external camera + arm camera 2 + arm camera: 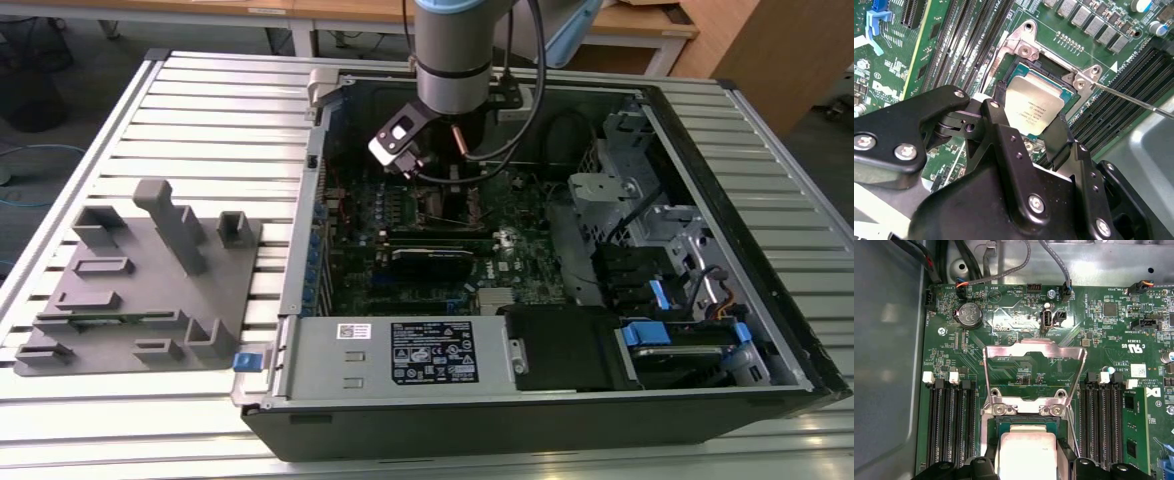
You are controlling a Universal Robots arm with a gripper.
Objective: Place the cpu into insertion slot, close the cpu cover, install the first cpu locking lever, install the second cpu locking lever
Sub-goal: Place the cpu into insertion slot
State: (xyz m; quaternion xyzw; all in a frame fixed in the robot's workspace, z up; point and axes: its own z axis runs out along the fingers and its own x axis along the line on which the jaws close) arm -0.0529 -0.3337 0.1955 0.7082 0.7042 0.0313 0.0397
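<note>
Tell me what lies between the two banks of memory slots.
In the first wrist view, the insertion slot with the cpu at it, and the hinged end of the raised cover.

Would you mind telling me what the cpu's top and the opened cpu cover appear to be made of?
The cpu: its top looks like matte silvery-grey metal, judging by the soft, even sheen; the exact metal is unclear. The cpu cover: thin stamped sheet metal, probably steel, with a brighter bare finish, judging by its glints and crisp cut edges.
</note>
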